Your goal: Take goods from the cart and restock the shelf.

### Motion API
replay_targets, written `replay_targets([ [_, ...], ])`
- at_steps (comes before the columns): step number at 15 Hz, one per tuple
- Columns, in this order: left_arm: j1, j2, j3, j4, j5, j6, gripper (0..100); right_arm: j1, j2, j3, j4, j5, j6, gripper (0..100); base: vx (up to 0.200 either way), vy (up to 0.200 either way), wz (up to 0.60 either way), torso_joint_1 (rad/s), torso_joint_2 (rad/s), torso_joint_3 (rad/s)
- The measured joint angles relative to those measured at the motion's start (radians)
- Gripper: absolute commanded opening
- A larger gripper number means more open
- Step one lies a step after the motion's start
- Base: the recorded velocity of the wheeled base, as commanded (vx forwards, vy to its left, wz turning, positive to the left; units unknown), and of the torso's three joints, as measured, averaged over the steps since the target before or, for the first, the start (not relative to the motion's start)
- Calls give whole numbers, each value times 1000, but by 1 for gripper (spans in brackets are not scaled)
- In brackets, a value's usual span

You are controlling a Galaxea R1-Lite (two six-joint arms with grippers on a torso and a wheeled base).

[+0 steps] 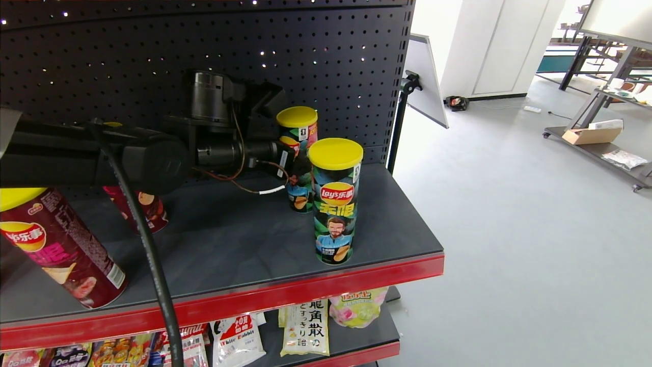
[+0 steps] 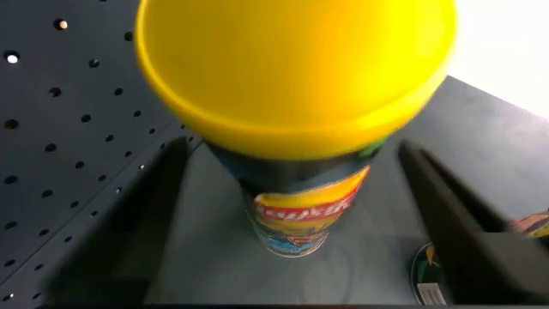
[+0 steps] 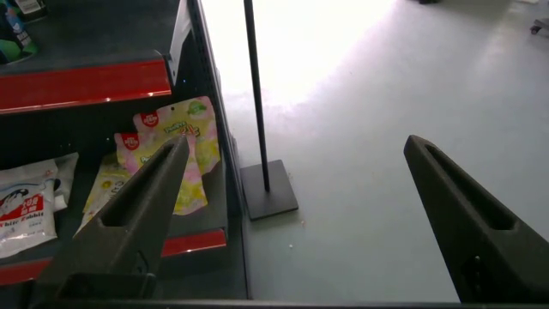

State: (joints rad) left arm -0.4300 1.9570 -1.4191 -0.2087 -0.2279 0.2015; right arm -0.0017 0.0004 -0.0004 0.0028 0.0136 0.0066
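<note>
Beginning well out to the left of the left gripper (image 1: 293, 159): noting one maroon can (image 1: 56, 244) near the front of the shelf (image 1: 229, 244), then a second maroon can (image 1: 140, 206) nearer the gripper, partly behind the arm's cable (image 1: 147, 244). Straddling the rear yellow-lidded can (image 2: 296, 77) with jaws standing wide, a gap showing on each side, so gripping nothing; finding that can upright on the shelf, close to the pegboard (image 1: 331, 61). Seeing a matching front can (image 1: 335, 204) just to the gripper's right, towards the shelf edge. Finding the right gripper (image 3: 300, 215) low by the shelf's end, over the floor (image 3: 360, 129), spread wide and empty, with snack bags (image 3: 171, 154) on the lower tier beside it. Judging the risks: clipping the rear can's lid while backing out and toppling it against the front can; sweeping the front can off the edge with the wrist; dragging the cable across the second maroon can. Leaving the print unread: seeing bright labels, a round logo and a portrait on the front can, plus small tags by the lids too fine to make out.
</note>
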Motion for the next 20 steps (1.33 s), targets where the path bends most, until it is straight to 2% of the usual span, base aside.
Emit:
replay_targets([
  [3, 3, -26, 39, -6, 3, 0, 100, 0, 0, 0, 0, 0, 0, 100, 0, 0, 0, 0, 0, 0],
  [7, 27, -157, 209, -8, 13, 0, 100, 0, 0, 0, 0, 0, 0, 100, 0, 0, 0, 0, 0, 0],
  [12, 43, -474, 499, 15, 145, 0, 100, 0, 0, 0, 0, 0, 0, 100, 0, 0, 0, 0, 0, 0],
  [14, 57, -645, 590, 124, 167, -3, 100, 0, 0, 0, 0, 0, 0, 100, 0, 0, 0, 0, 0, 0],
  [16, 103, -851, 634, 276, 179, -31, 100, 0, 0, 0, 0, 0, -1, 100, 0, 0, 0, 0, 0, 0],
  [19, 222, -1161, 714, 447, 189, -83, 100, 0, 0, 0, 0, 0, 0, 100, 0, 0, 0, 0, 0, 0],
  [20, 274, -1262, 760, 484, 193, -117, 100, 0, 0, 0, 0, 0, 0, 100, 0, 0, 0, 0, 0, 0],
])
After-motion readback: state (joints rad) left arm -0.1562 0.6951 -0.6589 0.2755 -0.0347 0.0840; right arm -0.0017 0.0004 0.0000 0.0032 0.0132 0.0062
